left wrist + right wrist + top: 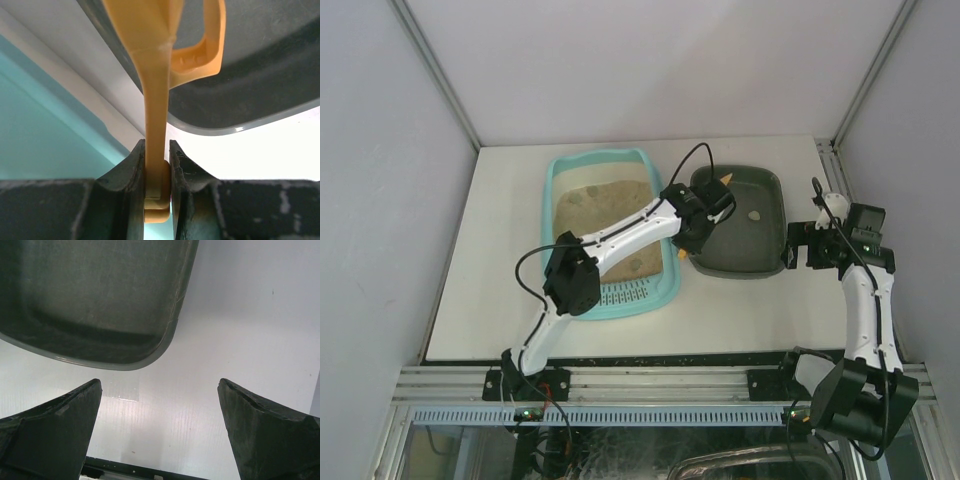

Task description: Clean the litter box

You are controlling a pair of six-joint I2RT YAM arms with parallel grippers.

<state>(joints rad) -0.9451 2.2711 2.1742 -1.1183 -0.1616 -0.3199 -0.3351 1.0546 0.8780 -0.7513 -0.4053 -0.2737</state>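
The litter box (552, 190) is a light turquoise tray with tan sand (600, 215) and a slotted grate (625, 294) at its near end. My left arm reaches across it, and my left gripper (712, 208) hangs over the left part of the dark grey tray (750, 248). It is shut on the handle of an orange scoop (156, 100), whose head points into the grey tray (270, 75); a tip of the orange scoop (725, 180) shows past the gripper. The litter box rim (40, 135) lies at the left. My right gripper (160, 385) stands open over bare table beside the grey tray's corner (100, 300).
A small pale lump (754, 213) lies inside the grey tray. My right gripper (788, 247) is just off that tray's right edge. White enclosure walls stand at the back and both sides, and a metal rail (650, 382) runs along the table's near edge.
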